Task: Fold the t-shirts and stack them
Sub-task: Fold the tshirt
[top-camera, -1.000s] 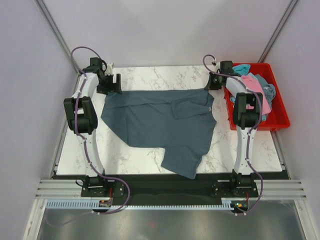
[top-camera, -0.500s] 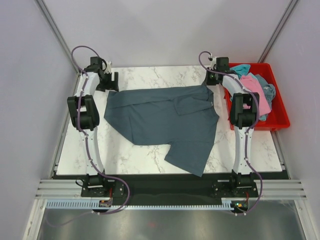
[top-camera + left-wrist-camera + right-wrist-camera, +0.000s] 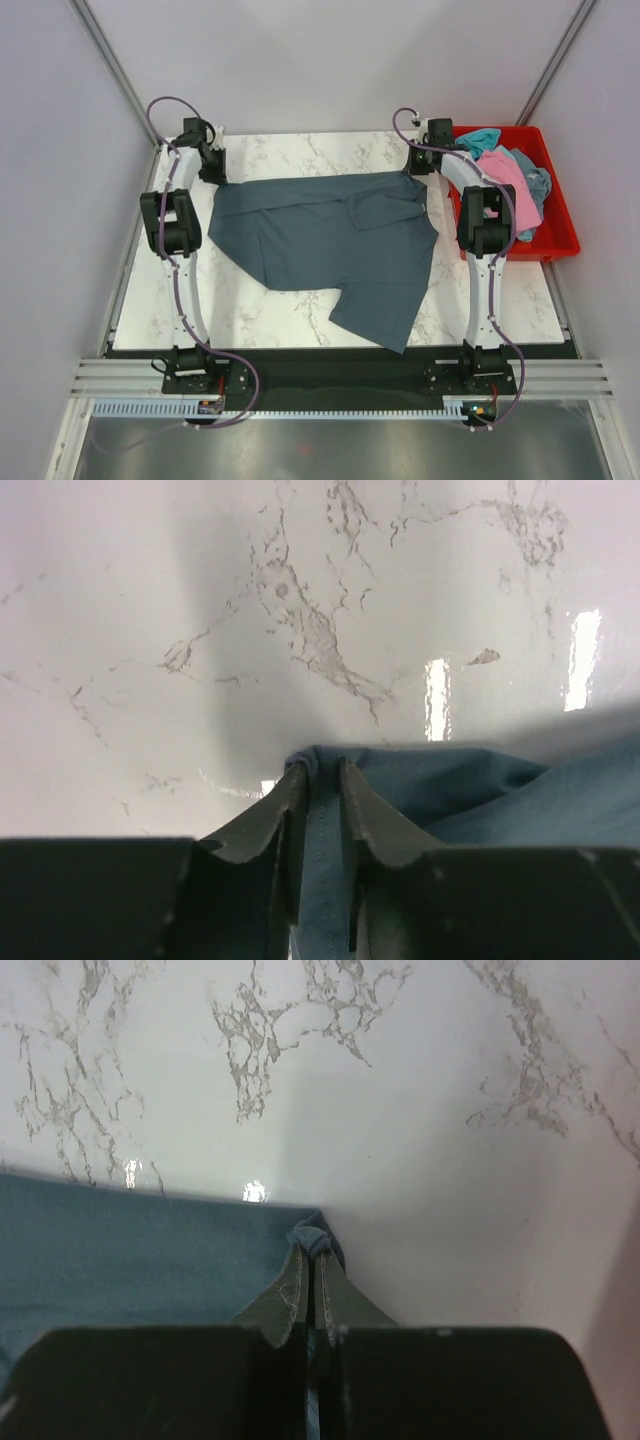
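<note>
Your left hand (image 3: 213, 168) sits at the far left corner of the tabletop (image 3: 290, 150). In its wrist view the fingers (image 3: 262, 820) are pinched on a fold of the slate-blue t-shirt (image 3: 330, 240), so this hand is grasping the shirt, with the cloth bunched up at the tips.

The shirt lies spread flat across the middle of the tabletop. Its far edge runs between your two hands, and one lower part reaches down towards the near edge, a little right of centre.

Your right hand (image 3: 417, 165) is at the far edge, towards the right corner. It is clenched tight on the shirt's other far corner, and a small knot of cloth shows at its tips in the wrist view.

At the right edge of the tabletop stands the red bin (image 3: 562, 240), with a pink t-shirt (image 3: 505, 175) and a teal t-shirt (image 3: 483, 138) heaped inside.
</note>
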You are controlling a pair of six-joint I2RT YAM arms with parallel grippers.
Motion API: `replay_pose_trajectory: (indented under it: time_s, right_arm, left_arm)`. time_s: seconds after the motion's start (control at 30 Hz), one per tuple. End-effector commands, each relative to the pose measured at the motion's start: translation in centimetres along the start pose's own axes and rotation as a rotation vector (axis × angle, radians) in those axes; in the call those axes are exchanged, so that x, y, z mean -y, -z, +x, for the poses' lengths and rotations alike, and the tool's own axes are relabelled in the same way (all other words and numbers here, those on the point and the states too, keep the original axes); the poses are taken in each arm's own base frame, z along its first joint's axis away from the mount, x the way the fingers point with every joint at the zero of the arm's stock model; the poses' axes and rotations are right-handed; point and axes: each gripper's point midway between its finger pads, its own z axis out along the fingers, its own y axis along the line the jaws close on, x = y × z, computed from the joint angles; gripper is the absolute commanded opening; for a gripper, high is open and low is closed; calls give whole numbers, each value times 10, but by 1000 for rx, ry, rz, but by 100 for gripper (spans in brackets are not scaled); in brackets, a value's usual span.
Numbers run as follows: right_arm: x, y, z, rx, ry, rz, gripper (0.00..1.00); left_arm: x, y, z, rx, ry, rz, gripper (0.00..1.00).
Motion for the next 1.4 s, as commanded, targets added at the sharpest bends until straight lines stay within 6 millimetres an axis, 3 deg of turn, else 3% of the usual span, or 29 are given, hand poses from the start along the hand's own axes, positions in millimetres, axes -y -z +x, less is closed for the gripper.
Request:
replay_pose_trajectory:
  time_s: [0.0,0.03,0.07,0.3,0.5,0.9,0.93,1.0,1.03,1.07,1.1,1.13,1.2,1.23,1.27,1.3,1.37]
  right_arm:
    - [8,11,-15,39,29,49,0]
    - [10,11,-15,41,29,58,0]
    - [11,10,-15,39,31,68,0]
    - [21,16,-41,107,45,131,0]
    - [27,21,-62,164,65,173,0]
    - [33,0,-69,205,78,219,0]
    - [31,-1,-70,206,80,218,0]
    - [31,4,-76,220,83,239,3]
    - [28,13,-85,240,87,243,10]
    - [29,19,-89,249,85,255,19]
    - [29,26,-95,262,84,269,37]
    - [34,36,-102,273,108,303,44]
    - [33,63,-121,319,113,334,55]
    - [31,87,-137,363,111,358,57]
    - [29,94,-138,371,111,362,58]
    - [26,104,-143,389,108,364,61]
    - [17,124,-145,404,102,339,62]
  left_arm:
    - [-7,-4,-14,43,-2,-18,24]
    - [-7,-4,-15,46,1,-21,6]
    - [-8,-3,-17,50,3,-25,2]
    - [-8,13,-40,124,-3,-29,2]
    - [-19,30,-79,246,-13,-95,2]
    - [-31,31,-112,362,-46,-177,2]
    - [-26,32,-116,370,-60,-178,14]
    - [-23,39,-120,379,-60,-188,59]
    - [-16,49,-122,379,-64,-181,74]
    - [-13,56,-123,381,-65,-179,76]
    - [-9,61,-122,376,-61,-166,78]
    - [-2,77,-128,395,-50,-150,84]
    - [15,86,-118,368,-46,-99,85]
    - [30,108,-123,393,-58,-66,84]
    - [40,115,-119,385,-66,-37,84]
    - [52,108,-100,335,-73,10,83]
    - [85,134,-92,346,-121,73,82]
